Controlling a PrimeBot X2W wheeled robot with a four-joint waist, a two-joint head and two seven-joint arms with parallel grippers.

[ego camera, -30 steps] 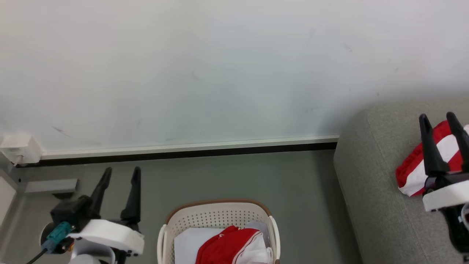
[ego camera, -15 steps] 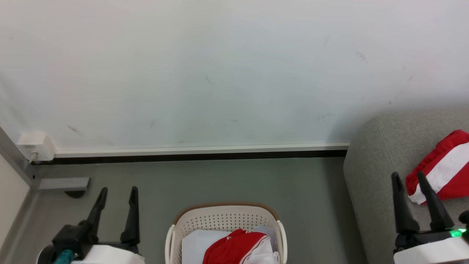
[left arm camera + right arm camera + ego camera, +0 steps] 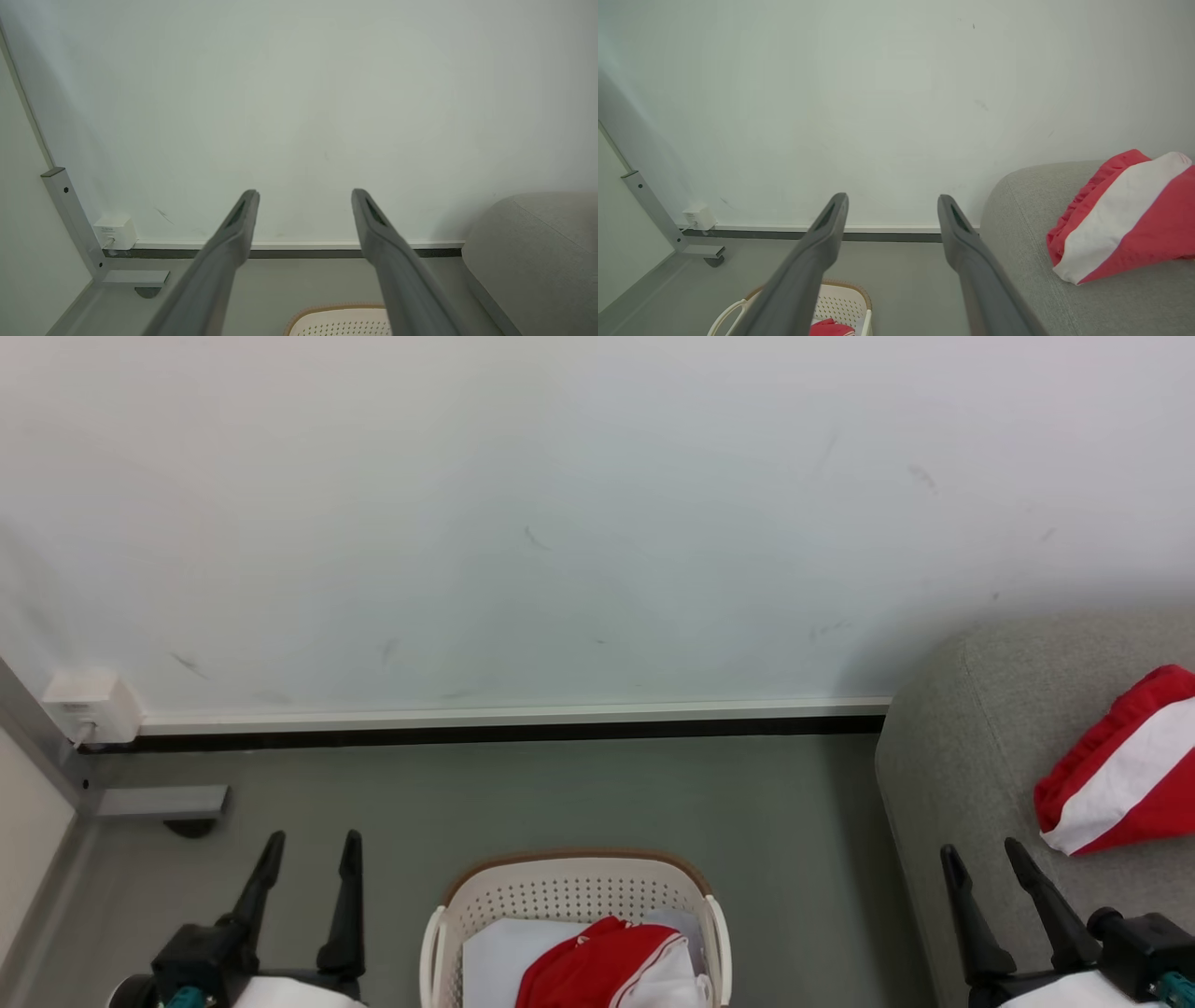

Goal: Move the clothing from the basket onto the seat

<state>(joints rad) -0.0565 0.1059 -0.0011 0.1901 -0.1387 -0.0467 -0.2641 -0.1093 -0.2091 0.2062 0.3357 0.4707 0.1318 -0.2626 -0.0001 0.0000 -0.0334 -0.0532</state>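
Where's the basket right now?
Head view, bottom centre: the basket stands on the floor between the left gripper and right gripper, left of the sofa.

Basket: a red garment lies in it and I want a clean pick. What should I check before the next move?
1. Left gripper jaws open, empty: ok.
2. Right gripper jaws open, empty: ok.
3. Red garment in basket exposed on top: ok.
4. Placed garment rests on seat, apart from right gripper: ok.
5. White sheet separate from red garment: cannot tell.
6. Basket's near part in view: not ok, cut off by head view's edge.
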